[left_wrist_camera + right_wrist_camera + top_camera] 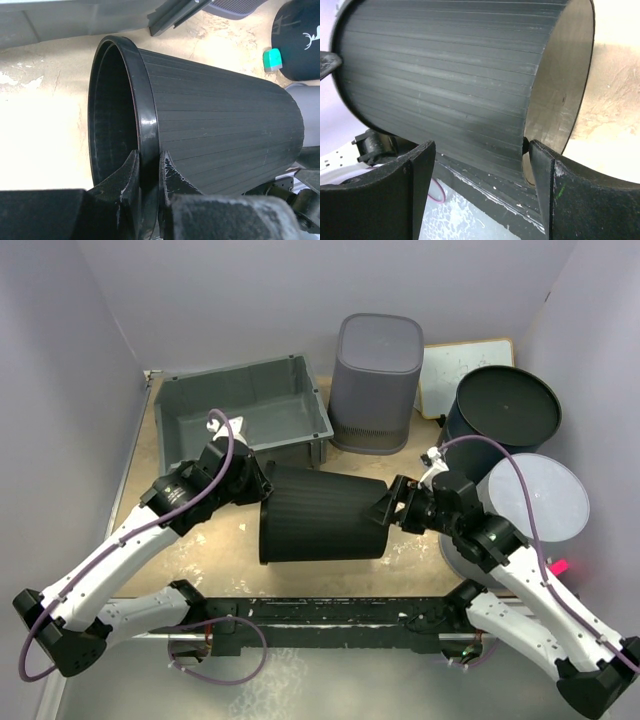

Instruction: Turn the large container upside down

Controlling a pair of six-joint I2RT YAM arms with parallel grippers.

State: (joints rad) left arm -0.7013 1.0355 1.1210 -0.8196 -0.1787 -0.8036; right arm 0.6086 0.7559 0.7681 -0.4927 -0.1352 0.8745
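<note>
Black ribbed container [320,515] lay on its side just off the near-right corner of the tray [170,430], not yet inverted. Long axis ran about parallel to the tray's front wall: open mouth toward the tray's left half, closed base pointing away past the tray's right end. Couldn't tell whether it rested on the table or was held clear.

Left gripper [255,485] sat at the mouth end, close to the tray's front wall. In the wrist view it [148,155] was clamped on the rim, one finger inside the mouth and one outside on the ribs.

Right gripper [392,505] was at the base end, farther from the tray. Its wrist view showed the fingers [415,165] spread wide, the container's [445,75] side wall lying across the gap beyond them. Contact with the base edge couldn't be told.

Judgement: both arms sat on the axis, one at each end. Only the left had a grip, so the flip likely pivots on the rim, mouth swinging down as the base comes up. A one-point rim hold could slip or twist.
</note>
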